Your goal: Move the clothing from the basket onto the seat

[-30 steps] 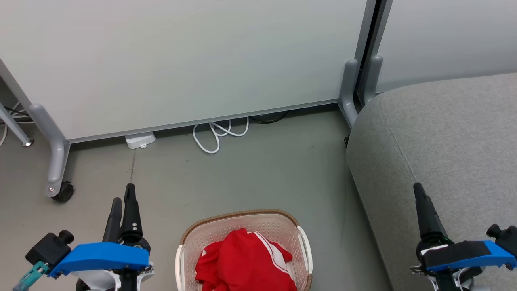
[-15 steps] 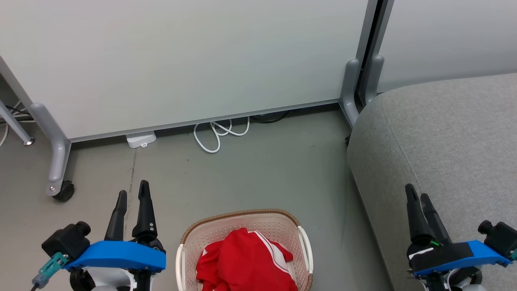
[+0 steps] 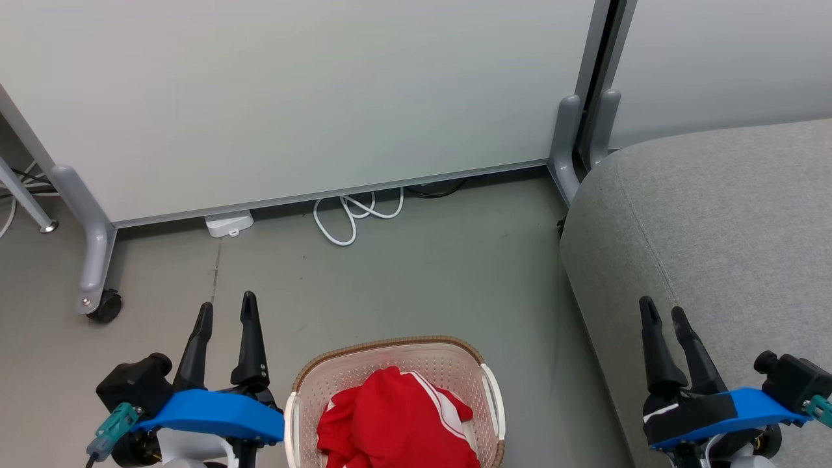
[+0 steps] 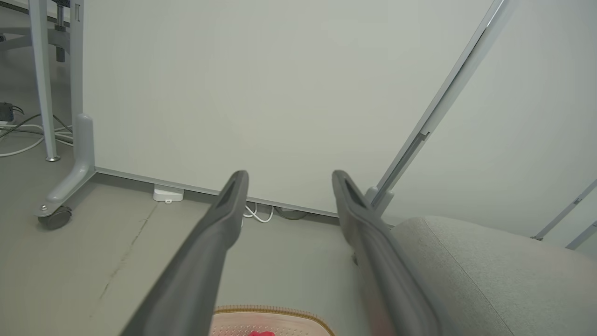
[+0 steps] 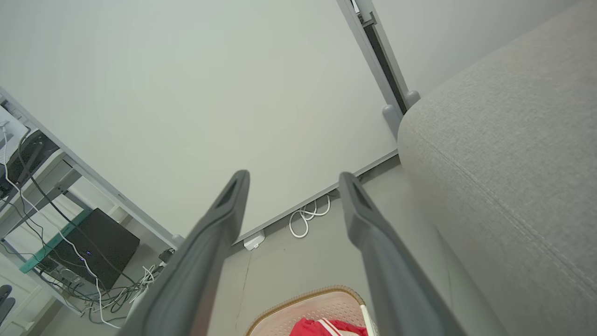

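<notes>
Left tool (image 3: 227,301) wide — clothing (image 3: 396,419) in basket (image 3: 390,342)

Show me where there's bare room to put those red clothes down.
The grey seat is bare ahead of the right gripper. The floor between basket, white cable and seat is free too. The basket itself is crowded with red clothing.

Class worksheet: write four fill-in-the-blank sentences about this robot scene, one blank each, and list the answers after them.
1. The cream-white oval plastic basket with a brown rim holds soft ____ clothing with white stripes.
2. The large light grey fabric seat stands on the robot's ____ side of the basket.
3. The left gripper and the right gripper both have their jaws ____.
4. A looped ____ cable lies on the grey floor.

Missing words: red; right; open; white.
</notes>
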Available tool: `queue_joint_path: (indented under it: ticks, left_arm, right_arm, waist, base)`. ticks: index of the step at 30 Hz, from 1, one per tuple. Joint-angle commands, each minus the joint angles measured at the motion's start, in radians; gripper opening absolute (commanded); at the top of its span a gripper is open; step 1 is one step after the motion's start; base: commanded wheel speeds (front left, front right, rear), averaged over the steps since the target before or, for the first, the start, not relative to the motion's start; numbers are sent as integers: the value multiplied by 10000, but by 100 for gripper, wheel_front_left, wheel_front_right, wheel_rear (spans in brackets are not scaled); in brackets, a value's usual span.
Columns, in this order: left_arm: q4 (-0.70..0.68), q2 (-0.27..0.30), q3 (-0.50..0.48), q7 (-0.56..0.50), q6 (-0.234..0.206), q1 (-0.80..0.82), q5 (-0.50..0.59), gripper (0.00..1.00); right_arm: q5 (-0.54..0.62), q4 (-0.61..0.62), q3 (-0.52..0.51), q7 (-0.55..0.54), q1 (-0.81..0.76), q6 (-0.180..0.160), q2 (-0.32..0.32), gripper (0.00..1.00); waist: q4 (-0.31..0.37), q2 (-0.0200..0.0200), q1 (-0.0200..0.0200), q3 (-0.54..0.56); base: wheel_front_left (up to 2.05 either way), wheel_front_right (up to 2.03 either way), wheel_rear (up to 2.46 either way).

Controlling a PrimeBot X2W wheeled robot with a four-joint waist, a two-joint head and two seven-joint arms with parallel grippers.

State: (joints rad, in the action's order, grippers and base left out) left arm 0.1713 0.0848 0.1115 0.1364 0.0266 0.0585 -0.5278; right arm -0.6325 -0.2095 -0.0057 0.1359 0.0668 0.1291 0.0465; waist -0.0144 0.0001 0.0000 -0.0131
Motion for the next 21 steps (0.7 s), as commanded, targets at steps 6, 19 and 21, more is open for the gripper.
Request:
queue_joint_path:
  ticks: [6, 19, 21]
  left_arm:
    - [-130, 134, 215, 230, -129, 126, 785, 100]
    - [-152, 180, 495, 542, -176, 112, 1975, 100]
    - [-150, 181, 516, 590, -162, 102, 2151, 100]
  right_arm:
    - [799, 137, 111, 235, -19, 20, 51, 100]
    - [2030, 139, 258, 557, 9, 21, 54, 100]
    - [2196, 145, 287, 595, 9, 21, 54, 100]
  waist:
    - [-9, -1, 0, 4]
    - [-31, -1, 0, -42]
    - [-34, -1, 0, -48]
  base:
    - [0, 0, 0]
    - [0, 0, 0]
    - [0, 0, 0]
